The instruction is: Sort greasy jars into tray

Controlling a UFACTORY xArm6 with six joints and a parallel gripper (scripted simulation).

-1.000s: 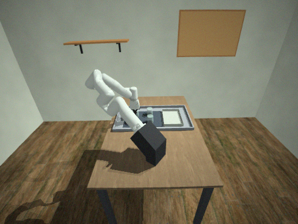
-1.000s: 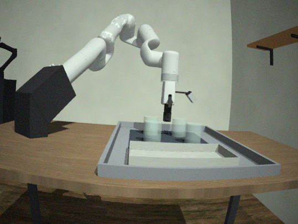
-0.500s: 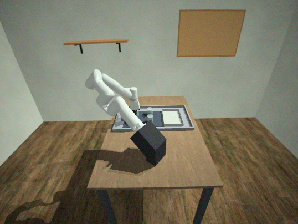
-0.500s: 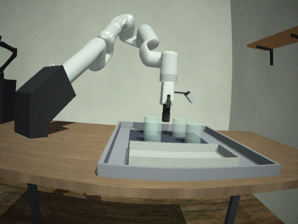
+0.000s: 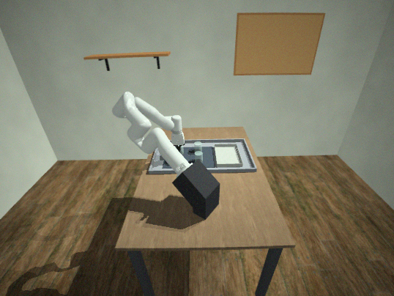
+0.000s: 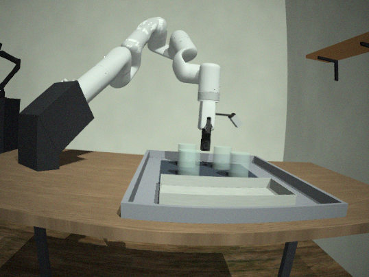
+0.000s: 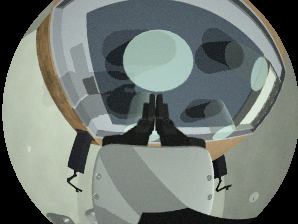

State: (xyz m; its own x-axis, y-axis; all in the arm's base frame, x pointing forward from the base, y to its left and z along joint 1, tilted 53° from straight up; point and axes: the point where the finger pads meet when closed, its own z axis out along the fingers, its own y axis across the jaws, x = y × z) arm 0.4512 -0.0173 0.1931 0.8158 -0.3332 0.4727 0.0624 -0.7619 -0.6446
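Because the hand is fully closed on nothing just below the centre-frame jar, a high or hard push could topple it off the mat.

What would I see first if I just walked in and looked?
First you would see the big white robot arm bending over the wooden table. Its dark hand is pinched shut with nothing in it, pointing down among pale glass jars standing on a dark mat. In front of the mat sits a pale tray holding no jars.
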